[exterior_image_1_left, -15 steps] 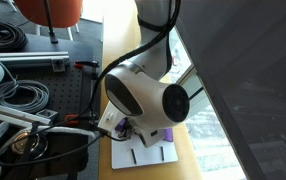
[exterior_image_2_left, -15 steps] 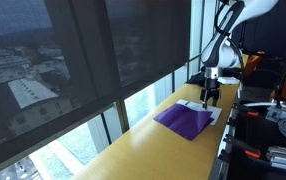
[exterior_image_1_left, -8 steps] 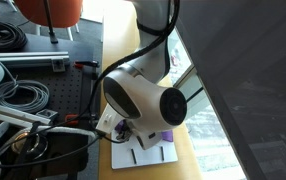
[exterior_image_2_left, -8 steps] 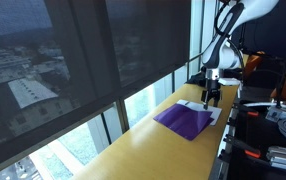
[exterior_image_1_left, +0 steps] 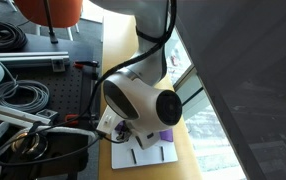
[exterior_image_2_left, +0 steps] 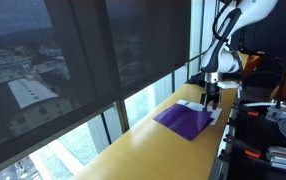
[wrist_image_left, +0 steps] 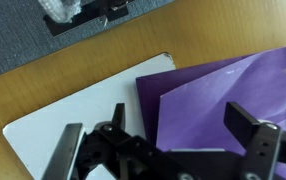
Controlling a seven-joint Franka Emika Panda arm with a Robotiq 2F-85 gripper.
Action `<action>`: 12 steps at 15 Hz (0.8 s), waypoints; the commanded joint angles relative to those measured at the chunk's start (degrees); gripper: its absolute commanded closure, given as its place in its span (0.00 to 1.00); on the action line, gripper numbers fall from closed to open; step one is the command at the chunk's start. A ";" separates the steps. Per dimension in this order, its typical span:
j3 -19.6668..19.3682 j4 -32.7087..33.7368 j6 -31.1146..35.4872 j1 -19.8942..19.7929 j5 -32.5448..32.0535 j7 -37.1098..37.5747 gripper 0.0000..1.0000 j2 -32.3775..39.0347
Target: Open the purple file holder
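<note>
The purple file holder (wrist_image_left: 218,95) lies flat on the wooden counter, its lighter top cover over a darker purple layer. In an exterior view it shows as a square purple sheet (exterior_image_2_left: 186,120); in another only a corner shows (exterior_image_1_left: 166,134) behind the arm. My gripper (wrist_image_left: 163,138) is open and empty, hovering just above the holder's near edge, one finger over the white board and one over the purple cover. In an exterior view it hangs at the holder's far end (exterior_image_2_left: 211,99).
A white flat board (wrist_image_left: 73,120) with two dark slits (exterior_image_1_left: 143,153) lies partly under the holder. Windows with dark blinds (exterior_image_2_left: 83,60) run along the counter. Cables and equipment (exterior_image_1_left: 23,100) crowd the bench beside the arm's base.
The arm has shifted slightly, and the gripper sits a touch lower over the holder. The holder and the board have not moved.
</note>
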 commanded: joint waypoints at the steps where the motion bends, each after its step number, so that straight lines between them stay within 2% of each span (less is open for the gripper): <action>1: 0.67 2.60 0.86 0.42 -0.89 0.67 0.00 1.85; 12: 1.86 6.49 0.66 1.93 -1.41 0.94 0.00 6.01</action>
